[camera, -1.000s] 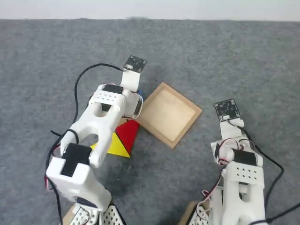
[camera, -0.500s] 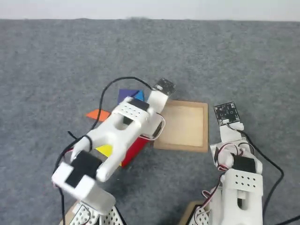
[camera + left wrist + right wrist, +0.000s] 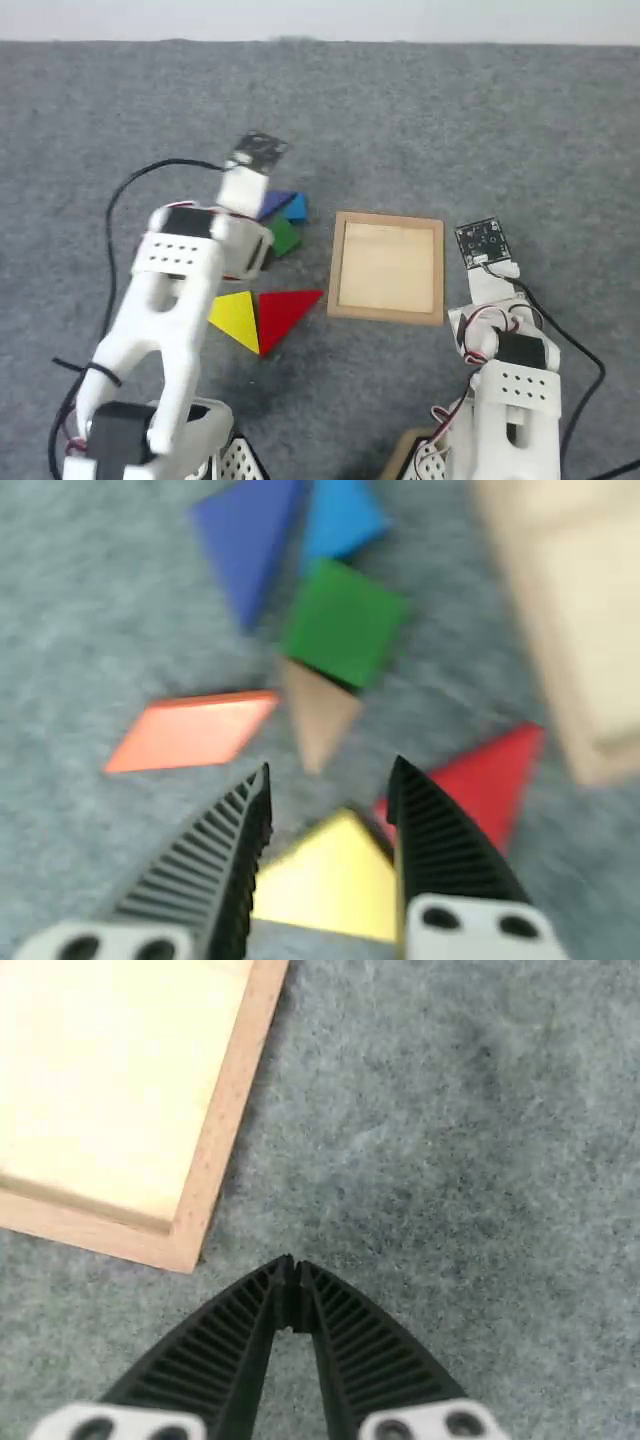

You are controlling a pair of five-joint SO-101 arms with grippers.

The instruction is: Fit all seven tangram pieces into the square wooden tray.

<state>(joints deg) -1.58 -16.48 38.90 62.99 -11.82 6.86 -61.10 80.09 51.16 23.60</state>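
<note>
Left of the empty square wooden tray [image 3: 388,306] lie all seven tangram pieces [image 3: 343,620]; the left tool [image 3: 330,772] hangs released over the yellow triangle [image 3: 325,885]. The pieces look light, stiff and thin: pinch opposite edges. That tool has swung back off the tray, now squared. Right of it, the right tool [image 3: 292,1265] is clenched, empty.

Robot lab bench, shown by its grey felt mat [image 3: 480,110].

Open carpet [image 3: 450,130] flanks the tray [image 3: 336,268]; tangram pieces [image 3: 285,312] crowd one side, the left arm [image 3: 180,270] overhanging them.
</note>
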